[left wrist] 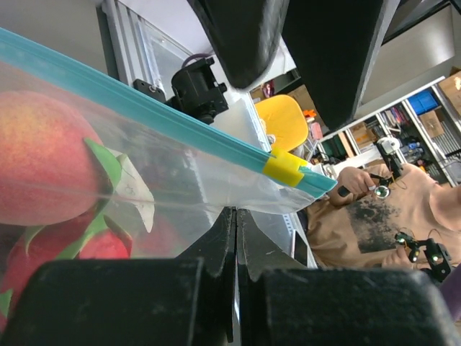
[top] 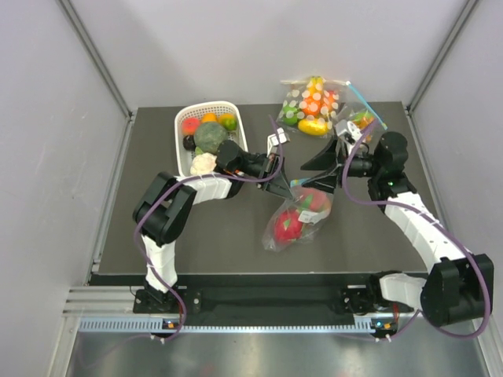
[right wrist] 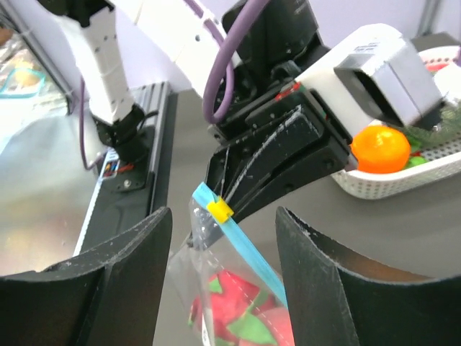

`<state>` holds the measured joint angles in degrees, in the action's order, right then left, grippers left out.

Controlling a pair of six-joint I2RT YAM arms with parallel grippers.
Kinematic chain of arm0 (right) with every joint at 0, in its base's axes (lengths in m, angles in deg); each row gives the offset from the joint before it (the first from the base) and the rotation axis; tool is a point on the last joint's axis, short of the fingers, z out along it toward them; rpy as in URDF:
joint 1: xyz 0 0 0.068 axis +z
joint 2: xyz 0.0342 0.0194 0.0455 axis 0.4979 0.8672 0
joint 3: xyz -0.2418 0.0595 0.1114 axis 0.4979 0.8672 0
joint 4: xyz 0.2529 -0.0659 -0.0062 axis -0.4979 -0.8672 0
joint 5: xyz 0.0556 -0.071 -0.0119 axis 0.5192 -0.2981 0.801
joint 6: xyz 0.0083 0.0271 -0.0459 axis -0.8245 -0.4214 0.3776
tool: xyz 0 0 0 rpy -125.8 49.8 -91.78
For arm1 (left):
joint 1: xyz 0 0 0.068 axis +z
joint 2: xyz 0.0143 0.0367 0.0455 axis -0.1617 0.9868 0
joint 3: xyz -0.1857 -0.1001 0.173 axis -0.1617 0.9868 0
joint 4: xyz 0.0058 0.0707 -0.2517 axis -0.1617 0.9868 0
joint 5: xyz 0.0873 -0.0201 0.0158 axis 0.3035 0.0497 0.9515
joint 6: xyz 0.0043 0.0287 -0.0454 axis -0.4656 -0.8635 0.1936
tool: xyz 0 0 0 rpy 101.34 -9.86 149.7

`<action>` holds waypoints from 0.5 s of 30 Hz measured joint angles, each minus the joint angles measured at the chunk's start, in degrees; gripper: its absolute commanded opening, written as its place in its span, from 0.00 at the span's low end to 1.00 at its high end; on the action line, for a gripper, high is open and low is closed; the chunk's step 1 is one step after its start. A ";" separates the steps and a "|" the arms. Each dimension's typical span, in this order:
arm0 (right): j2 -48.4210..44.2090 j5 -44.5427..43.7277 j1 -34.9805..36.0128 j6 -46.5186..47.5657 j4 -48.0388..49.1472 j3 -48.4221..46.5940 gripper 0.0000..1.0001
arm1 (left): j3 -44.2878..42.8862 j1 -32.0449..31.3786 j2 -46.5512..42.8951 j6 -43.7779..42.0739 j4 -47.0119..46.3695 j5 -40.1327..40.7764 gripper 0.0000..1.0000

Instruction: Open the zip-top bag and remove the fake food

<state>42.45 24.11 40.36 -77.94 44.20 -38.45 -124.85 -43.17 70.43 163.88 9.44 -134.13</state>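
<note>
The zip-top bag (top: 308, 222) hangs over the middle of the table. It is clear, with a teal zip strip (left wrist: 151, 109) and a yellow slider (right wrist: 219, 210) at the strip's end. Fake food (top: 289, 226) fills it: a peach (left wrist: 36, 158) and red fruits with green leaves (right wrist: 238, 303). My left gripper (top: 288, 188) is shut on a pinch of the bag's plastic (left wrist: 236, 213) just below the slider. My right gripper (right wrist: 223, 252) is open, one finger on each side of the zip strip's end, and touches nothing.
A white basket (top: 182, 161) with cabbage, cauliflower and an orange (right wrist: 382, 148) stands at the back left, close behind the left gripper. A polka-dot bag of toy food (top: 310, 106) and a smaller clear bag (top: 361, 118) lie at the back right.
</note>
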 measured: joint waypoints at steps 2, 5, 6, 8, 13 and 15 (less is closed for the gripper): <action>1.01 1.05 1.07 2.84 -2.91 -1.49 0.59 | 0.00 -0.17 0.00 0.48 0.00 -0.35 0.00; 3.52 2.14 2.14 8.52 -9.53 -5.14 0.58 | 0.00 -0.37 -0.02 1.29 -0.04 -0.85 0.00; 4.22 2.27 2.36 10.16 -11.17 -5.97 0.57 | 0.02 -0.46 -0.11 1.49 0.00 -1.07 0.00; 5.46 2.71 2.73 13.03 -14.14 -7.10 0.56 | 0.02 -0.66 -0.31 1.70 -0.07 -1.38 0.00; 7.87 4.09 3.23 17.18 -18.93 -8.17 0.53 | 0.02 -1.18 -0.66 2.14 -0.44 -1.75 0.00; 8.41 4.48 3.54 18.93 -21.14 -8.55 0.49 | 0.02 -1.33 -0.66 2.36 -0.44 -1.88 0.00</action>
<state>50.86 28.59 43.91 -59.02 23.06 -46.99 -124.83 -44.51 69.77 166.24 9.00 -136.01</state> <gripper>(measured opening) 0.515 0.011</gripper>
